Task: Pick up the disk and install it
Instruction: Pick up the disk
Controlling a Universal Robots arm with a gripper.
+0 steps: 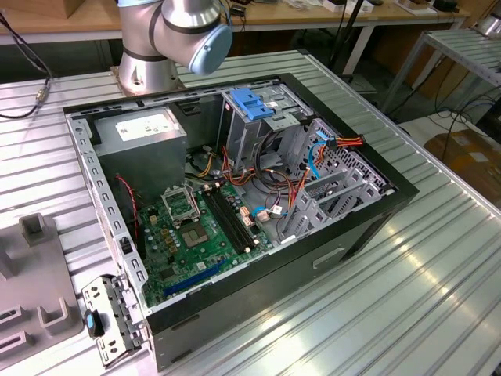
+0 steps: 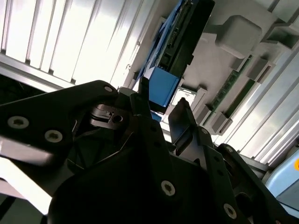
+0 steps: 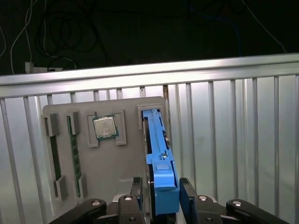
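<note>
Black gripper [image 3: 161,189] low over the tray. Fingers [image 3: 138,190] drawn in narrow, gripping both sides of the blue end tab of the disk [image 3: 158,140], a flat dark drive framed in bright blue plastic rails. The disk stands on edge in a slot of the grey moulded plastic tray [image 3: 117,163], near a square silver processor chip [image 3: 104,126]. In the exterior view, the tray [image 1: 55,266] lies on the ribbed metal desk [image 1: 407,313], at the exterior view's left of the open black computer case [image 1: 258,309].

A ribbed metal table [image 1: 438,266] gleams under bright light — glare streaks its grooves. A wooden bench [image 1: 297,21] stands behind it.
</note>
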